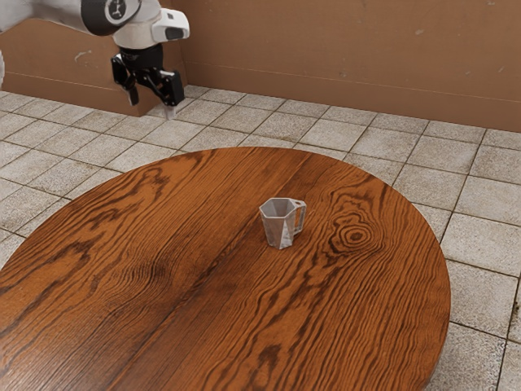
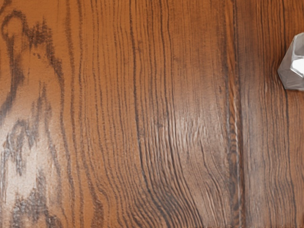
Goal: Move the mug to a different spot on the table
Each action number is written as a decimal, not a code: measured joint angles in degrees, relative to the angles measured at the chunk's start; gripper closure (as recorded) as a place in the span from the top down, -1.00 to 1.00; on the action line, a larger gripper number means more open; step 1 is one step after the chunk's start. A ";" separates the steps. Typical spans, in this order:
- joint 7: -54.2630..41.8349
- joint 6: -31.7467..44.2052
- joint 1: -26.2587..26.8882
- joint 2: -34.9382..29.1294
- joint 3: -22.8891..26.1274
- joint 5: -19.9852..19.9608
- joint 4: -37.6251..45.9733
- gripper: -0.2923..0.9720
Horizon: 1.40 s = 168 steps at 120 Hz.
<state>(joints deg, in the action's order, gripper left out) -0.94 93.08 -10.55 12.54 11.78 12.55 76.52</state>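
My end effector [image 1: 151,101] hangs high above the far edge of the round wooden bench [image 1: 163,285], toward the exterior view's left, its two black fingers spread apart with nothing between them. The grey faceted mug [image 1: 282,221] stands upright near the middle of the bench, well apart from my end effector, its handle toward the exterior view's right. In the wrist view the mug [image 2: 293,64] shows on the wood grain.

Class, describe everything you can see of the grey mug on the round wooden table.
The pale grey faceted mug looks translucent, with flat angular sides, an open mouth and a loop handle on the exterior view's right. It stands upright near the middle of the round wooden table, touching only the tabletop; the black gripper hangs well apart.
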 joint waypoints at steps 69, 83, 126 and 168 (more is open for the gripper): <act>3.21 12.99 6.98 16.77 0.49 0.30 -7.05 0.54; 4.53 16.33 7.93 20.84 1.23 -0.62 -7.93 0.54; 2.44 21.32 9.04 32.90 7.12 -1.20 -15.99 0.53; -5.83 22.14 8.93 39.21 11.35 7.59 -20.04 0.50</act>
<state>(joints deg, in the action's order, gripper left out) -6.77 115.22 -1.62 51.76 23.13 20.14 56.48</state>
